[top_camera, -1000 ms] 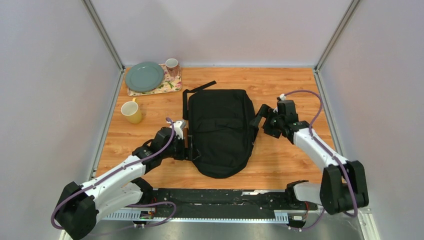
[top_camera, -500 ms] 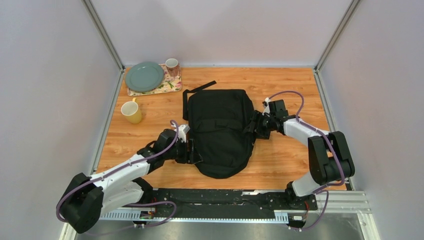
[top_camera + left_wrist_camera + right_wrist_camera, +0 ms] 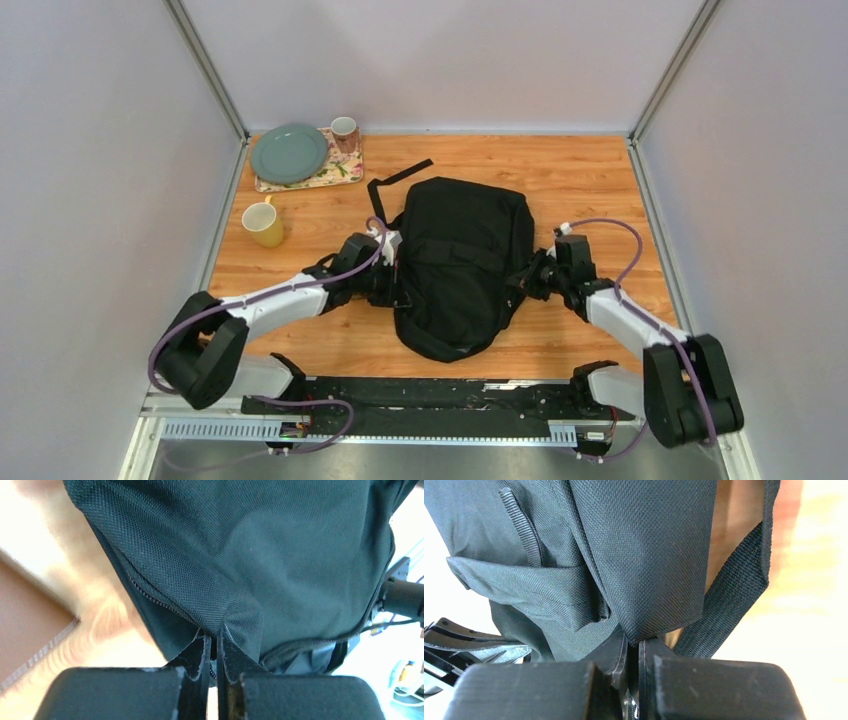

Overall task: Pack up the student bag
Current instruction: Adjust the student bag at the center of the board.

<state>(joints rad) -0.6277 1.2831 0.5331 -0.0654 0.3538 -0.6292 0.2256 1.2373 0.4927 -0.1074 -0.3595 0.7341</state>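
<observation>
Both arms have closed in since a second ago, and the student bag (image 3: 462, 265) has gone with them. It was lying flat and square. Now it's bunched up and twisted, with its squared far end swung toward the right. It's still in the middle of the table (image 3: 580, 170), between the two arms.

The left gripper (image 3: 214, 637) was spread wide before. Now its fingers are pressed together on a tuck of fabric on the bag's left side, just by the zip line. Same story for the right gripper (image 3: 633, 642), which is pinched on a fold at the bag's right edge, right beside a webbing strap (image 3: 734, 585).

My guess is that one grip on each side is meant to haul or stand the floppy thing up so the zip opening can be reached. With one pinch alone it would just sag and spin.

Off in the far left corner, well apart from the bag, a green plate (image 3: 289, 153) sits on a floral mat (image 3: 340, 172) with a pink cup (image 3: 344, 130). A yellow mug (image 3: 263, 224) stands a bit nearer.
</observation>
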